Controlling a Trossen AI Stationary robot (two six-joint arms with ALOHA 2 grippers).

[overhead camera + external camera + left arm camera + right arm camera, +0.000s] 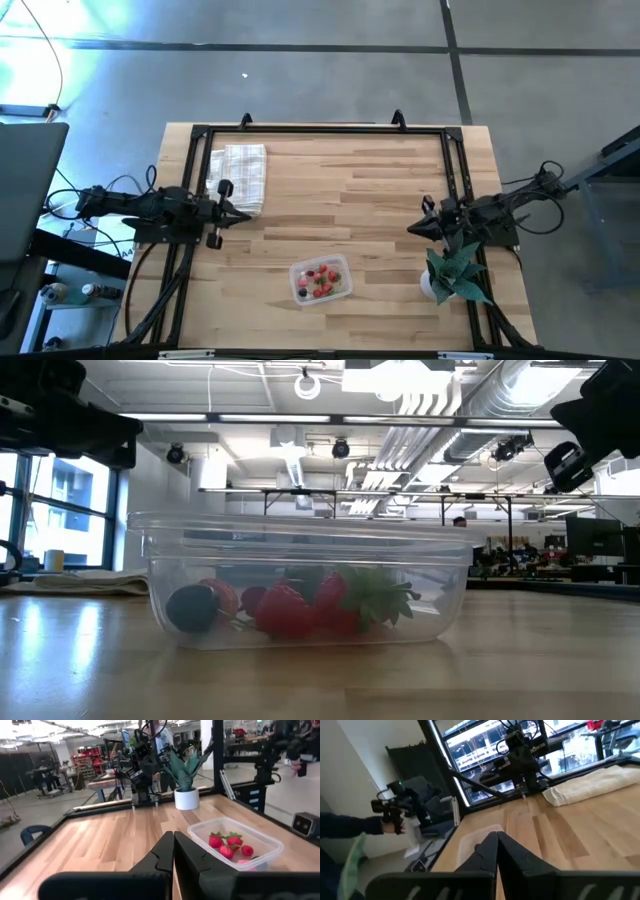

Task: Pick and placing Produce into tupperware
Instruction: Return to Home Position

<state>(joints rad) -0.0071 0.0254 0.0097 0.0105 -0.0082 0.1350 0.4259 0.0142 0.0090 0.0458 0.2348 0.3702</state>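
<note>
The clear rectangular tupperware (321,279) sits on the table near its near edge, between the arms; it also shows in the low view (300,582) and the left wrist view (235,845). Inside it lie the produce (322,281): small red berries with green tops and a dark one (192,608). My left gripper (243,215) is shut and hovers at the table's left side, beside the cloth. My right gripper (412,229) is shut at the table's right side, by the potted plant. Neither touches anything.
A white checked folded cloth (240,175) lies at the far left of the table. A teal spiky plant in a white pot (453,272) stands at the near right. A black frame (320,130) rims the table. Bare wood lies between the arms.
</note>
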